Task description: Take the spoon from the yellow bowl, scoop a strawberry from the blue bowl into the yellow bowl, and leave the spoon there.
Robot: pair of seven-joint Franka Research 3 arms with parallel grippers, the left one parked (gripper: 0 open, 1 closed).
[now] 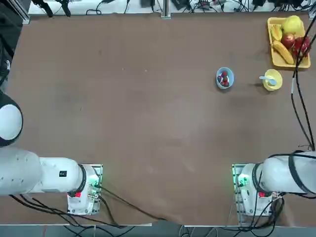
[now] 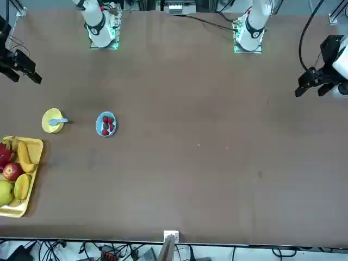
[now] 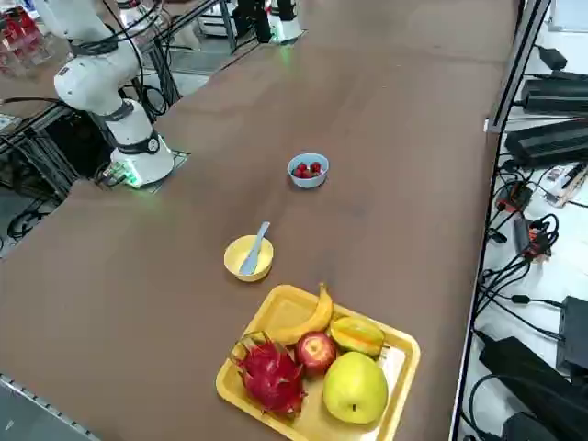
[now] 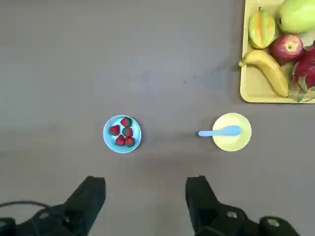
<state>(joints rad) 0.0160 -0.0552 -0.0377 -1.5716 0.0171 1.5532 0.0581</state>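
Spoon (image 4: 220, 132) in yellow bowl (image 4: 238, 141), right gripper (image 4: 145, 196) above table – jaws apart

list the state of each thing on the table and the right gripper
spoon: lying in the yellow bowl, handle sticking out over the rim
yellow bowl: upright, holds only the spoon
blue bowl: upright, holds five strawberries
strawberries: all in the blue bowl
fruit tray: full of fruit, untouched
right gripper: open, empty, high above the table
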